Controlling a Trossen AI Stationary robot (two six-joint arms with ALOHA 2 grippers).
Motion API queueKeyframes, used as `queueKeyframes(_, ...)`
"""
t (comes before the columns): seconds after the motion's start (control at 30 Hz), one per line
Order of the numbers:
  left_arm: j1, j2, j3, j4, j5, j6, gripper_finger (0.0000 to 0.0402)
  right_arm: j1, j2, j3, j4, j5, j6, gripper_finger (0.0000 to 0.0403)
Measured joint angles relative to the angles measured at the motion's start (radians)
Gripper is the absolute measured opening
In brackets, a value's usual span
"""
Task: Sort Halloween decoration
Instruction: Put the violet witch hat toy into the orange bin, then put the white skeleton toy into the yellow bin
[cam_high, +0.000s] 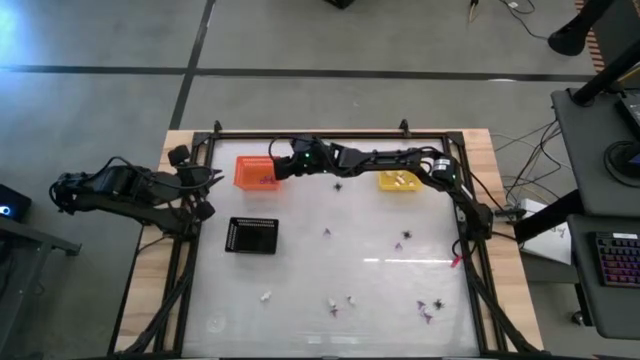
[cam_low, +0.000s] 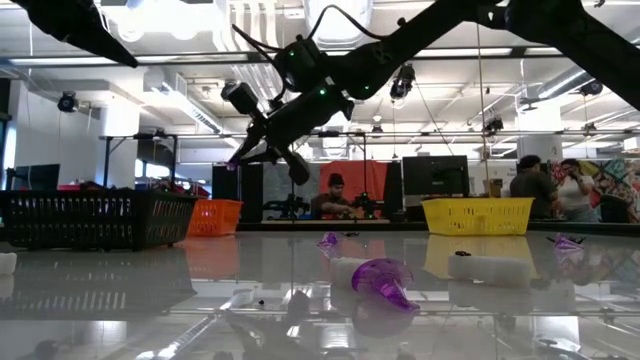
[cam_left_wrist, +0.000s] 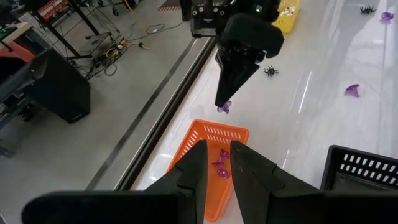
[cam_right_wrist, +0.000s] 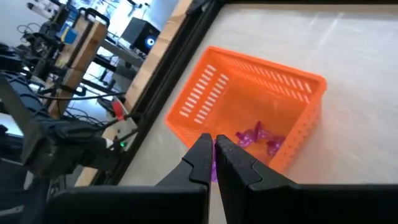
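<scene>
An orange basket (cam_high: 256, 172) stands at the table's far left with purple trinkets (cam_right_wrist: 256, 135) in it. My right gripper (cam_left_wrist: 224, 99) hangs just above the basket's right side, shut on a small purple trinket (cam_left_wrist: 224, 107). My left gripper (cam_left_wrist: 217, 163) waits by the table's left edge, a little open, with nothing between its fingers. More trinkets lie loose on the table: purple ones (cam_high: 327, 233), whitish ones (cam_high: 266, 296) and black spiders (cam_high: 338, 186). My right gripper pinches the purple trinket between its two fingertips (cam_left_wrist: 221, 94); only the trinket's lower part (cam_right_wrist: 214, 172) shows under them. The fingers slant down, coming from the table's right. The trinket hangs clear above the orange basket.
A yellow basket (cam_high: 398, 181) holding whitish pieces stands at the far side, right of the middle. A black tray (cam_high: 252, 235) lies nearer, below the orange basket. A dark frame (cam_high: 330, 131) borders the table. People sit in the room beyond (cam_low: 337, 195).
</scene>
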Motion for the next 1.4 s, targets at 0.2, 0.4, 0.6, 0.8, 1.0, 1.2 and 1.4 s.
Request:
queueKeyframes(0.2,0.000,0.002,0.000,0.014,0.000,-0.001,0.0052,0.000,0.016,0.002,0.054,-0.004,0.021,0.0009)
queueKeyframes(0.4,0.000,0.004,0.000,0.031,0.000,-0.001,0.0052,0.003,0.077,0.042,0.063,-0.026,0.064,0.0009)
queueKeyframes(0.6,0.000,0.006,0.000,0.031,0.000,-0.001,0.0052,0.003,0.101,0.094,0.066,-0.049,0.034,0.0010)
queueKeyframes(0.8,0.000,0.009,0.000,0.030,0.000,-0.002,0.0052,0.003,0.100,0.134,0.058,-0.048,-0.029,0.0035)
queueKeyframes(1.0,0.000,0.009,0.000,0.030,0.000,-0.002,0.0052,0.003,0.099,0.134,0.051,-0.048,-0.023,0.0074)
queueKeyframes(1.2,0.000,0.008,0.000,0.027,0.000,-0.002,0.0052,0.001,0.078,0.134,0.016,-0.158,0.010,0.0099)
queueKeyframes(1.4,0.000,0.008,0.000,0.026,0.001,-0.002,0.0052,0.017,-0.003,0.134,-0.182,-0.318,0.037,0.0104)
